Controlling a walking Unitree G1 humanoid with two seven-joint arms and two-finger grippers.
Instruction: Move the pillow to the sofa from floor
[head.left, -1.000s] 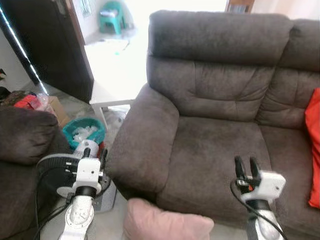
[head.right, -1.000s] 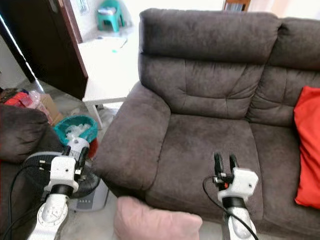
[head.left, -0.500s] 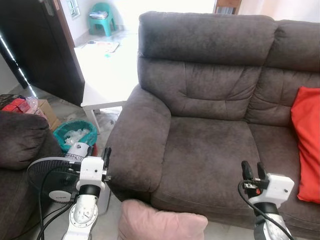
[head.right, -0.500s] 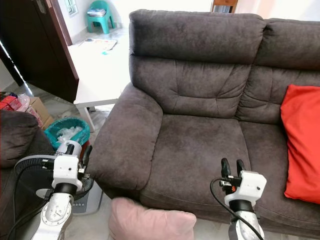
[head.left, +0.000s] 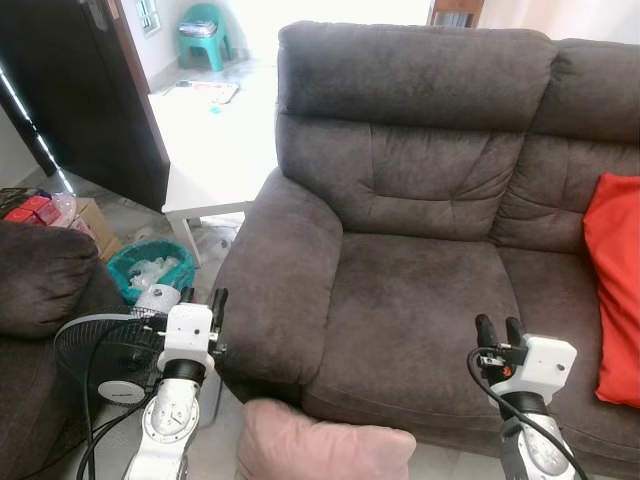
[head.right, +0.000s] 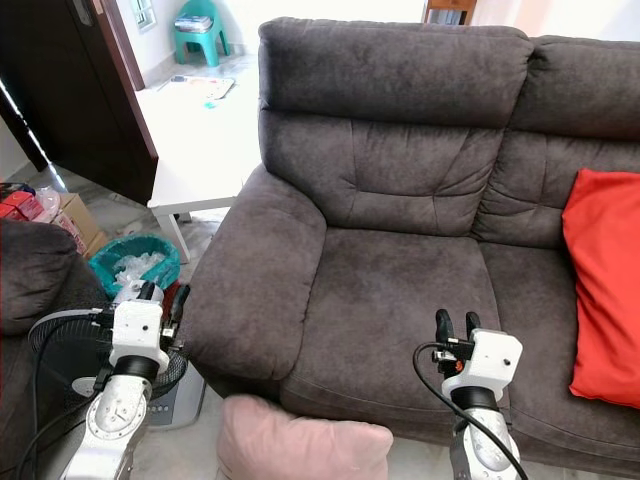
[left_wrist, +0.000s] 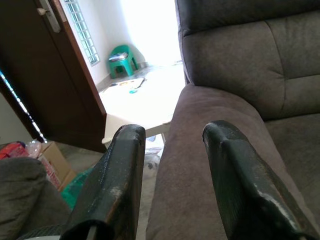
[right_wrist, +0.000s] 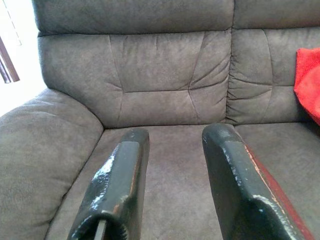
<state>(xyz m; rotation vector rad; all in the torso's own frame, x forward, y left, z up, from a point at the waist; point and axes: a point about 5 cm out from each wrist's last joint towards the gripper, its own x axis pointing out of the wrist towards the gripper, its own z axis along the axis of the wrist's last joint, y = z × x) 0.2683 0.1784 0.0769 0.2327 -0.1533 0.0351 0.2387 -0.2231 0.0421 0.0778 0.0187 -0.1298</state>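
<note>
Grey tiled floor (head.left: 215, 455) runs along the foot of the dark brown suede sofa (head.left: 430, 290), and the whole job sits between those 2 surfaces. At the far left a black round floor fan (head.left: 100, 355) stands by the arm of a second dark couch (head.left: 45, 275), with a teal plastic bin (head.left: 160, 268) and a white low bench (head.left: 210, 195) behind it. Next comes the left gripper (head.left: 203, 296), raised beside the sofa's armrest, its jaws apart and aimed up at the armrest and backrest. Below and just to its right, the pale pink soft pillow (head.left: 325, 445) lies on the floor against the sofa's front edge, its long axis running side to side, parallel to the seat front. Further right the right gripper (head.left: 499, 329) hangs over the seat cushion, jaws likewise apart and empty. The pillow therefore lies below and between both grippers, with neither touching it; I judge the left gripper slightly nearer. Both arms would need to drop and turn downward to grip it. At the far right a red fabric cushion (head.left: 615, 290) leans on the sofa seat.
</note>
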